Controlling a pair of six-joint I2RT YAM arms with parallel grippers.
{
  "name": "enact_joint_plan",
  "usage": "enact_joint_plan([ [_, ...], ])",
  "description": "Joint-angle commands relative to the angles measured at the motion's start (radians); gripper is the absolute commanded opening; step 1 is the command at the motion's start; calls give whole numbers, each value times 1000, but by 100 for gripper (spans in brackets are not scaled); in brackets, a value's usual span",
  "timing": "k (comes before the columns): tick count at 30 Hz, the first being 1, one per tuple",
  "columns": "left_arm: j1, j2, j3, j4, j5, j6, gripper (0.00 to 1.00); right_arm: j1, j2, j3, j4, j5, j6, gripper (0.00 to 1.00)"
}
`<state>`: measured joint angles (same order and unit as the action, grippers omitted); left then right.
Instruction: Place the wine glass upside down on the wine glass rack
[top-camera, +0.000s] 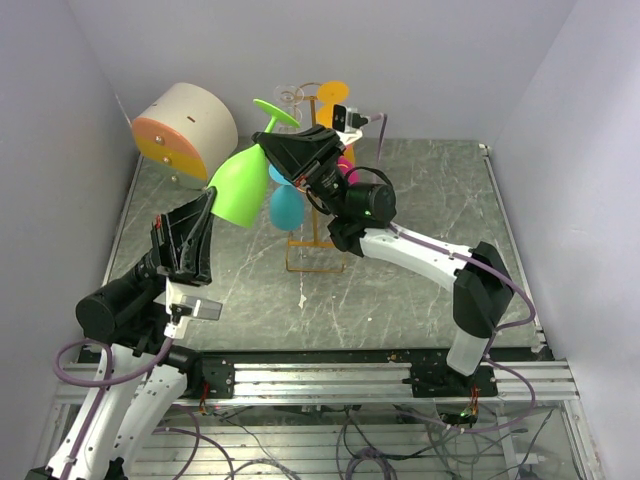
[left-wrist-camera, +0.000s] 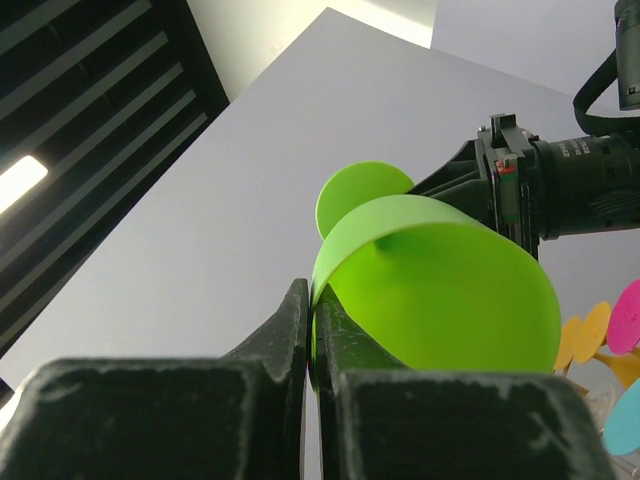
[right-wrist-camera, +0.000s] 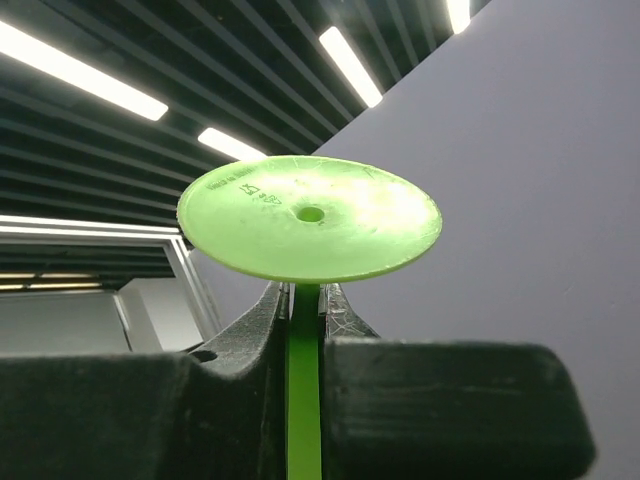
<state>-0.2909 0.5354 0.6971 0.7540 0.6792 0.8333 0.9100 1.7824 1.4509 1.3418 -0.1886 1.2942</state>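
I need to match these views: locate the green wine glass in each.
Top external: green wine glass upper centre-left.
Left wrist: centre-right, rim in the left pincer.
Right wrist: centre, stem in the right pincer.
Shared landmark: its round foot.

The grey marbled desk is overlooked from high behind the arm bases. Each wrist view is tilted steeply upward, close behind the left fingers or right fingers. The lime-green plastic wine glass is shared by all three.
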Motion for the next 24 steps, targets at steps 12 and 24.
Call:
enact_joint_plan([
  [12, 14, 28, 275, -546, -240, -336, 56, 19, -254, 178, -686, 55, -502, 0],
  [24, 30, 312, 824, -1448, -460, -662, 100, 7, -618, 110, -1229, 365, -1169, 0],
])
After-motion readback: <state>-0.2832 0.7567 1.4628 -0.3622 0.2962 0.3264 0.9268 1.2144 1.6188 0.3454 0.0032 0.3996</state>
